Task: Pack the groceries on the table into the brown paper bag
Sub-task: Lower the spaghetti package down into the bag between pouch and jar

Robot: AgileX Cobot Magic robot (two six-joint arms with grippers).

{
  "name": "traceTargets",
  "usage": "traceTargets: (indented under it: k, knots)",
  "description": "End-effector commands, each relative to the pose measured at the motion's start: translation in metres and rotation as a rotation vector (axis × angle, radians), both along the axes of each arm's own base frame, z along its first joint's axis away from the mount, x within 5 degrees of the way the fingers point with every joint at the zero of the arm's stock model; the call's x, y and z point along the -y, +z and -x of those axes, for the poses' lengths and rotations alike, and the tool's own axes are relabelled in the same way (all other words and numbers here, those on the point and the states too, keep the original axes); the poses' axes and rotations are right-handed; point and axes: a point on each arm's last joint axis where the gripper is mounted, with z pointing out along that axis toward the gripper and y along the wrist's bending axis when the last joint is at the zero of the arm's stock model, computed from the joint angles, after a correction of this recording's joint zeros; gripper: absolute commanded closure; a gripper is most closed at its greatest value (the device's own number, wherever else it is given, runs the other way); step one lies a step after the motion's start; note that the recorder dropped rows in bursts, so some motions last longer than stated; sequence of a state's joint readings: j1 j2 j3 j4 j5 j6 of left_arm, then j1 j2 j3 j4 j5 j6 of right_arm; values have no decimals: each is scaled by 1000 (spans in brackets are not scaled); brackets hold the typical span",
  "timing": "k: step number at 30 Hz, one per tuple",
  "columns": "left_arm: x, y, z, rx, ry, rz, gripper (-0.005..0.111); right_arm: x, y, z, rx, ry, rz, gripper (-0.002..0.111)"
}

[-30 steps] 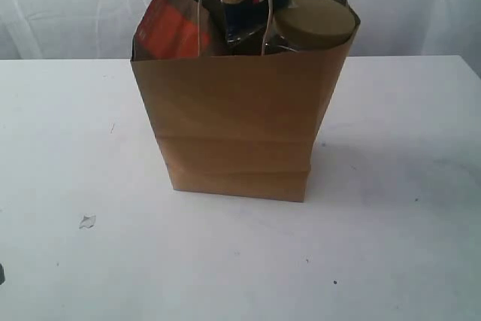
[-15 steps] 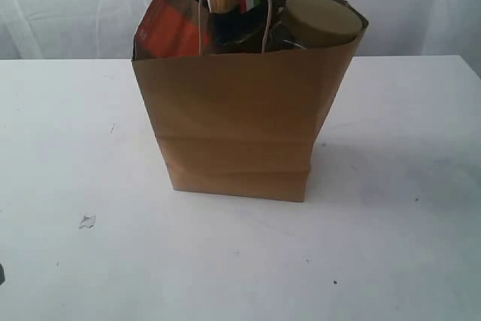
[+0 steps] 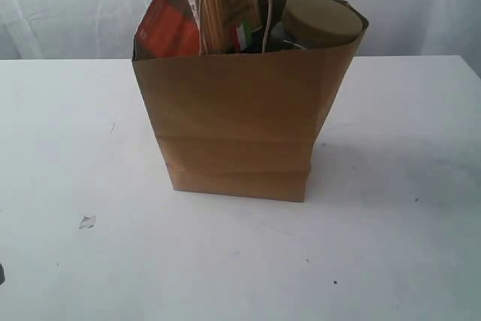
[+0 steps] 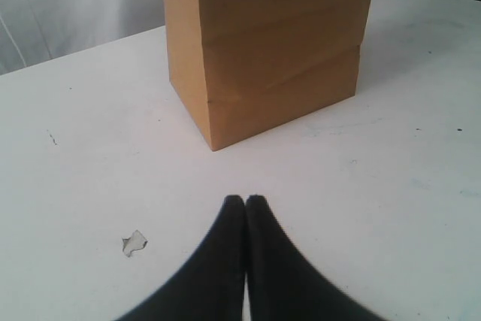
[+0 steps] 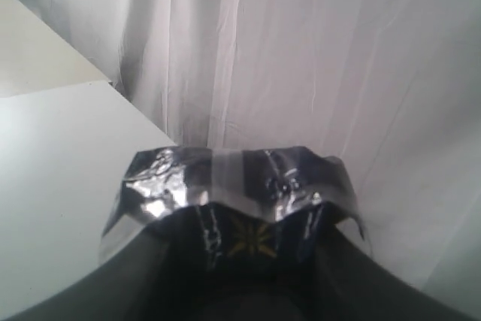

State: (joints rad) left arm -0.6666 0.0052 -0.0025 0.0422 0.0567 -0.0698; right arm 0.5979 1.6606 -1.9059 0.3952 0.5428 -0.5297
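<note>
The brown paper bag (image 3: 237, 118) stands upright mid-table (image 3: 391, 246). Out of its mouth stick the brown pouch with an orange-red panel (image 3: 165, 31), the long spaghetti packet (image 3: 222, 1) and the tan-lidded clear jar (image 3: 322, 22). The spaghetti packet rises past the top edge of the exterior view, where my right gripper is out of sight. In the right wrist view my right gripper (image 5: 248, 253) is shut on the packet's crinkled dark blue end (image 5: 225, 178). My left gripper (image 4: 246, 201) is shut and empty, low over the table in front of the bag (image 4: 270, 43).
A small white pebble-like bit (image 3: 87, 222) lies on the table left of the bag, close to my left gripper's fingertips (image 4: 134, 243). A white curtain (image 3: 68, 5) hangs behind the table. The bag's twisted handles (image 3: 264, 13) stand up around the spaghetti packet.
The spaghetti packet has sunk deeper into the bag; its dark blue band has dropped below the rim. The jar lid has shifted slightly right. My left gripper has not moved.
</note>
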Motion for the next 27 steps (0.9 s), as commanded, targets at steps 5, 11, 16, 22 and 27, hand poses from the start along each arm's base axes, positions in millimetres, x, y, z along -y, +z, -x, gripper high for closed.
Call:
traceTargets:
  k: [5, 11, 16, 22, 27]
  knots:
    - [0, 0, 0, -1, -1, 10, 107, 4, 0, 5, 8, 5, 52, 108]
    - [0, 0, 0, -1, -1, 10, 107, 5, -15, 2, -22, 2, 90, 108]
    - [0, 0, 0, -1, -1, 10, 107, 8, -29, -3, -59, -12, 115, 108]
    - [0, 0, 0, -1, -1, 10, 107, 11, -49, -6, -113, -20, 150, 108]
    - [0, 0, 0, -1, -1, 10, 107, 16, -63, -5, -154, -26, 182, 108]
